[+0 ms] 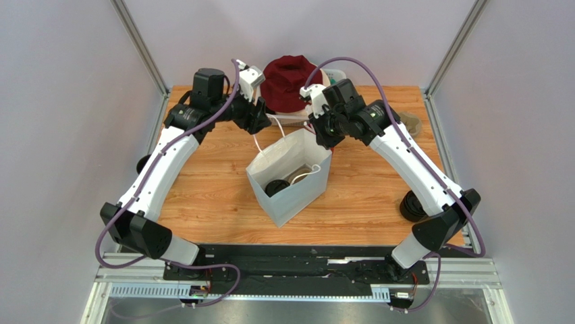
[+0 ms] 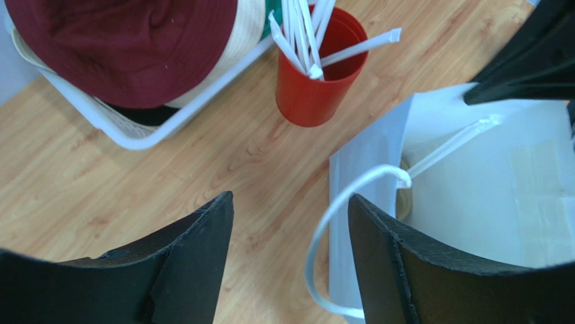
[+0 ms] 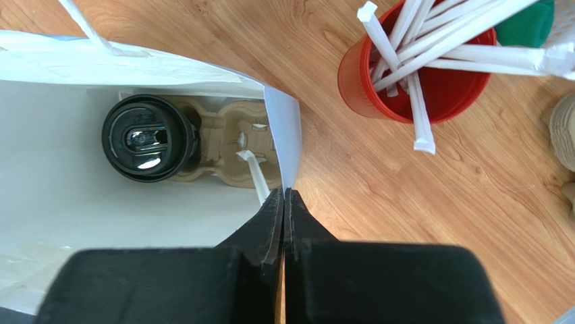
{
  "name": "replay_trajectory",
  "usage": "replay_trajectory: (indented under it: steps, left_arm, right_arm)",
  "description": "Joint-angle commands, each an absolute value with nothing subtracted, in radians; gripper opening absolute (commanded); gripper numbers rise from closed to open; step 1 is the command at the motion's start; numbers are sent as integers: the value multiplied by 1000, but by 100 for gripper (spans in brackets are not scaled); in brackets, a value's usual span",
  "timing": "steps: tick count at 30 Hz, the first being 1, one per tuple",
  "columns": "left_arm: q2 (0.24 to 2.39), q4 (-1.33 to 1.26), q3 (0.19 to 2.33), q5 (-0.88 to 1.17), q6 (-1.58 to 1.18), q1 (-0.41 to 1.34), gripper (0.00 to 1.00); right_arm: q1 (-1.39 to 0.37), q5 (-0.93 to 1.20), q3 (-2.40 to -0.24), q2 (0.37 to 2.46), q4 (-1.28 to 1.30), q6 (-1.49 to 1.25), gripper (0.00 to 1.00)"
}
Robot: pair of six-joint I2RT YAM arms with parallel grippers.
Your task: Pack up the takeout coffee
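The takeout coffee [image 3: 148, 137], a dark cup with a black round lid, stands in a cardboard carrier [image 3: 233, 135] at the bottom of the white paper bag [image 1: 297, 192]. It shows from above as a black disc [image 1: 277, 187]. My right gripper [image 3: 284, 196] is shut on the bag's top edge at its far right corner. My left gripper [image 2: 291, 202] is open at the bag's far left side. The bag's white handle loop [image 2: 337, 202] hangs between the fingers, close to the right one. Wood shows between the fingers.
A red cup [image 2: 314, 94] full of wrapped straws stands just behind the bag. A white basket [image 2: 135, 138] with a maroon hat [image 1: 290, 81] sits at the back. A black ringed item [image 1: 413, 206] lies at the right table edge and another dark thing [image 1: 143, 164] at the left edge.
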State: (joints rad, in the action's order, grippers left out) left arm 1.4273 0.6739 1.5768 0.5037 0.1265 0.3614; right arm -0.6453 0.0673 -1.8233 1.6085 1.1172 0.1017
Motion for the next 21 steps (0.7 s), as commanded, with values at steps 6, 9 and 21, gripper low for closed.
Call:
replay_trajectory:
  steps: [6, 9, 21]
  left_arm:
    - [1584, 703, 1765, 436, 195, 448, 43]
    - [1627, 721, 1822, 423, 202, 463, 25]
    - [1801, 787, 2109, 394, 222, 532, 13]
  right_arm:
    - [-650, 2, -1730, 1483, 1080, 41, 0]
    - [-649, -41, -1703, 1471, 1074, 38, 0]
    - [-641, -57, -1591, 1379, 1048, 41, 0]
